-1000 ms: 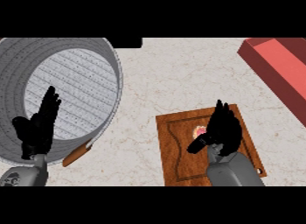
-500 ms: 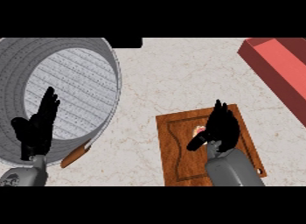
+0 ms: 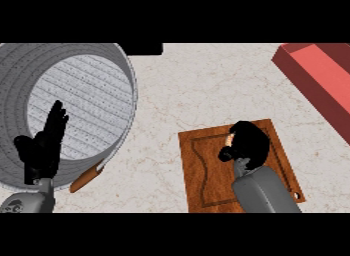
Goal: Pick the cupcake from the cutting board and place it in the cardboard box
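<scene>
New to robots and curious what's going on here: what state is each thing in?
Left robot hand: open, resting over the pan.
Right robot hand: curled round the cupcake.
Cupcake: mostly hidden, over the cutting board.
Cardboard box: open on top.

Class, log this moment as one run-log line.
right hand: curled round cupcake at board | left hand: open, resting over pan | box: upper right, cupcake not yet inside
</scene>
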Motion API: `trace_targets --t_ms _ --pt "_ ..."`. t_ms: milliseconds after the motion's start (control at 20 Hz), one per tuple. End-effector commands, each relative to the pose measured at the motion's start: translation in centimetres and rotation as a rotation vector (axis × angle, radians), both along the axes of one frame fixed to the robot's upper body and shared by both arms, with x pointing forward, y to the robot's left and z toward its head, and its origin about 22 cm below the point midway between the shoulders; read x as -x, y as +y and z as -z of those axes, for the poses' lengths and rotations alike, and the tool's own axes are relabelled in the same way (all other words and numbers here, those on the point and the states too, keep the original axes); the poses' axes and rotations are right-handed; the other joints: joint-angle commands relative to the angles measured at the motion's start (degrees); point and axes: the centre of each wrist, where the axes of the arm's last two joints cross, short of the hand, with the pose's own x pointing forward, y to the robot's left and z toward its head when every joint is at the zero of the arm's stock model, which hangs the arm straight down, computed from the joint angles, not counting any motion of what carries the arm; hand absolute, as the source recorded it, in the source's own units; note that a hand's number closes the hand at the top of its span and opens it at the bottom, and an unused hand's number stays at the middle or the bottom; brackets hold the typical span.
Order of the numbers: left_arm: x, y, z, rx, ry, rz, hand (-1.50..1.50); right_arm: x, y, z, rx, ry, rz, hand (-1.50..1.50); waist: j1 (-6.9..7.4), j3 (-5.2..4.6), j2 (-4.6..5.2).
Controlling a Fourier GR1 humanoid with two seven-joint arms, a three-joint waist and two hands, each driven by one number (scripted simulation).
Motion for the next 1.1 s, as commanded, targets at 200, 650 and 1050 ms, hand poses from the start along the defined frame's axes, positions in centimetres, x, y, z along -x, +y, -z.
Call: trace_targets --t_ms 200,650,1050 --pt "0.6 -0.4 1.7 0.024 0.076 -0.022 0.0 -0.1 1.8 -0.6 0.081 -0.043 0.078 1.5 -0.23 -0.96 0.51" --pt "0.1 -0.7 0.7 0.026 0.062 0.026 0.0 -9.3 -2.5 -2.8 0.064 -0.025 0.01 1.5 2.16 -0.88 1.43" --pt "0.4 -0.9 1.6 0.021 0.084 0.004 0.0 -12.4 -1.1 -9.0 0.181 -0.185 -0.069 1.5 0.12 -0.96 0.59"
